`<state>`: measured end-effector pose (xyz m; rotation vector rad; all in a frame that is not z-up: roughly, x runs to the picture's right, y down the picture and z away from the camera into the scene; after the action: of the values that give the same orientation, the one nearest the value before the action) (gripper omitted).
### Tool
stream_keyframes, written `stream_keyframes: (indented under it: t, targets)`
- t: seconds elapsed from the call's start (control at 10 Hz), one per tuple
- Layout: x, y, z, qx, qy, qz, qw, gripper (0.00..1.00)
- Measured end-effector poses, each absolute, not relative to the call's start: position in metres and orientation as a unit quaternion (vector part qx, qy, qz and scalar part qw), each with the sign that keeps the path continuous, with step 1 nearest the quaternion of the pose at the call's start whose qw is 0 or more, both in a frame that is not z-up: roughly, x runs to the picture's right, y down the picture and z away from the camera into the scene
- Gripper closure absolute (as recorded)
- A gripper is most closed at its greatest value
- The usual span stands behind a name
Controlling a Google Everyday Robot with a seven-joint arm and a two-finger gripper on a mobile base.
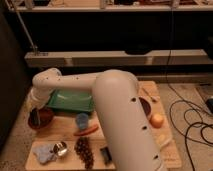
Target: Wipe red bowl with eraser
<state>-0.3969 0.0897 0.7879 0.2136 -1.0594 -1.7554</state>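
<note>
The red bowl (42, 118) sits at the left edge of the wooden table (65, 130). My arm reaches left across the table, and my gripper (35, 118) hangs at a slant over the bowl. The slim dark piece over the bowl is the gripper itself. The arm hides the table's middle right.
A green tray (70, 100) lies behind the bowl. A blue cup (82, 120), a carrot (86, 131), grapes (85, 150), a shiny metal cup (61, 148), a crumpled cloth (44, 154), a stubby black block (105, 154), a maroon bowl (145, 106) and an orange (157, 120) are on the table.
</note>
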Motion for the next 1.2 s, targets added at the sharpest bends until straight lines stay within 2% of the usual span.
stream_keyframes:
  t: [0.6, 1.2]
  targets:
    - [-0.365, 0.083, 0.792, 0.077, -0.425, -0.731, 0.528, 1.00]
    - [-0.360, 0.068, 0.823, 0.069, -0.391, -0.733, 0.553, 1.00]
